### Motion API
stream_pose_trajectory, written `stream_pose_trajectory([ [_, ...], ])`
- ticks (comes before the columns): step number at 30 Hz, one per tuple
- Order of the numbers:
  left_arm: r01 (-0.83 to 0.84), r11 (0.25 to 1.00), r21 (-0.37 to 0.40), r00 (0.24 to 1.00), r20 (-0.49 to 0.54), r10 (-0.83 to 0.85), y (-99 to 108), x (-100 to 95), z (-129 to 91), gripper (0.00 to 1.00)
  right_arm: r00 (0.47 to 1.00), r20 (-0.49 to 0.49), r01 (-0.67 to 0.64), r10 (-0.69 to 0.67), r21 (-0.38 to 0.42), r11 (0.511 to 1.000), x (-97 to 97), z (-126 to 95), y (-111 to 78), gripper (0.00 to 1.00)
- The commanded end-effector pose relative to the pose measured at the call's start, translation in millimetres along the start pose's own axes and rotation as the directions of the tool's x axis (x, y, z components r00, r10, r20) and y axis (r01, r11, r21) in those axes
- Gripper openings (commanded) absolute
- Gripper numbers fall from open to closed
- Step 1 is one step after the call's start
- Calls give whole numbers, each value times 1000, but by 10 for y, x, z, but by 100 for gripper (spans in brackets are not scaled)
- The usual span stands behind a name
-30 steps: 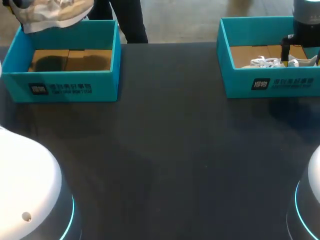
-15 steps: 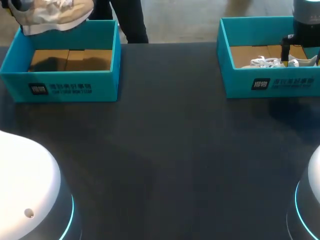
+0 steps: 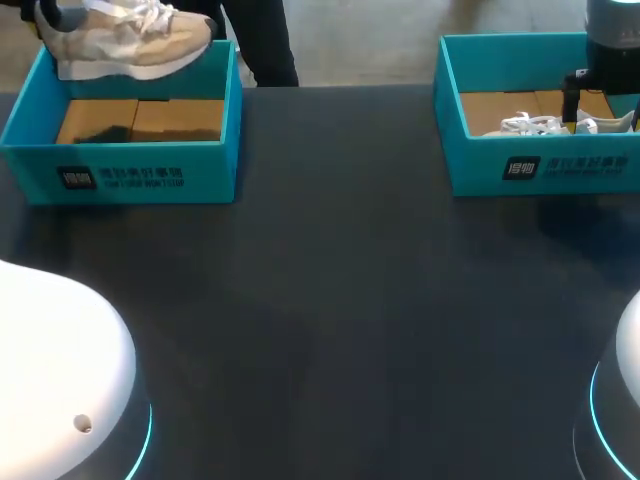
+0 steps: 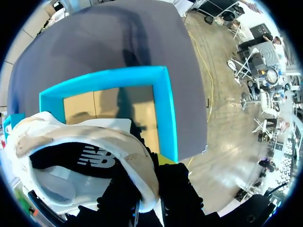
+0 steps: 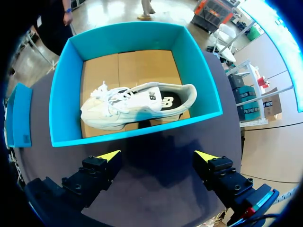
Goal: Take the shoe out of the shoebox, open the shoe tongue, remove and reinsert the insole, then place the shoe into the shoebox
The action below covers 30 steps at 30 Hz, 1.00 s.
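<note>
A: Gripping what, the left gripper [image 4: 147,187]?

B: The tan shoe [image 3: 130,40]. Its dark fingers pinch the heel collar from both sides, and one yellow tip shows just beside the collar.

A: Where is that shoe against the left box [image 3: 120,165]?

B: It is in the air over that box's far wall, sole down, with the toe toward the box's right wall. It does not touch the box, and its shadow falls on the brown floor inside.

A: And the right gripper [image 5: 157,156]?

B: Its yellow tips are spread wide with nothing between them. It hangs well apart from the left box, off to that box's right, over the near wall of the right box [image 5: 61,94].

A: Anything in there?

B: A white shoe [image 5: 137,106] lies on the cardboard floor, its laced end pointing back toward the left box.

A: And the boxes themselves?

B: Both stand on the dark table [image 3: 350,300]. The right one is level with the left box along the far edge.
</note>
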<state>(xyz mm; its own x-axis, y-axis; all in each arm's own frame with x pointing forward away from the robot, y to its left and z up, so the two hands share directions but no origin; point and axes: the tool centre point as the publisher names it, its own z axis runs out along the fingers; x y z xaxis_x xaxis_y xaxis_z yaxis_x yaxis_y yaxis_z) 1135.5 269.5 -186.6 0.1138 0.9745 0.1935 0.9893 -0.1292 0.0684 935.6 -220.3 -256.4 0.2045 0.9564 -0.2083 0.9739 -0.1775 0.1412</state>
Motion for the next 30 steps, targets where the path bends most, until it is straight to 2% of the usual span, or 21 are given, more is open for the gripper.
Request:
stream_pose_trajectory([
  [1, -2, 999, -53, 1000, -23, 1, -275, -109, -131, 0, 1000, -1, -2, 2, -3, 1000, -2, 2, -11, 100],
  [5, 11, 998, -64, 999, -48, -14, -410, -229, -189, 0, 1000, -1, -2, 2, -3, 1000, -2, 2, -11, 100],
  [10, 35, 997, -70, 999, -20, -37, -585, -342, -234, 0, 1000, -1, -2, 2, -3, 1000, -2, 2, -11, 100],
  [30, 61, 993, -99, 998, -8, -62, -1553, -936, -514, 0, 1000, -1, -2, 2, -3, 1000, -2, 2, -11, 100],
])
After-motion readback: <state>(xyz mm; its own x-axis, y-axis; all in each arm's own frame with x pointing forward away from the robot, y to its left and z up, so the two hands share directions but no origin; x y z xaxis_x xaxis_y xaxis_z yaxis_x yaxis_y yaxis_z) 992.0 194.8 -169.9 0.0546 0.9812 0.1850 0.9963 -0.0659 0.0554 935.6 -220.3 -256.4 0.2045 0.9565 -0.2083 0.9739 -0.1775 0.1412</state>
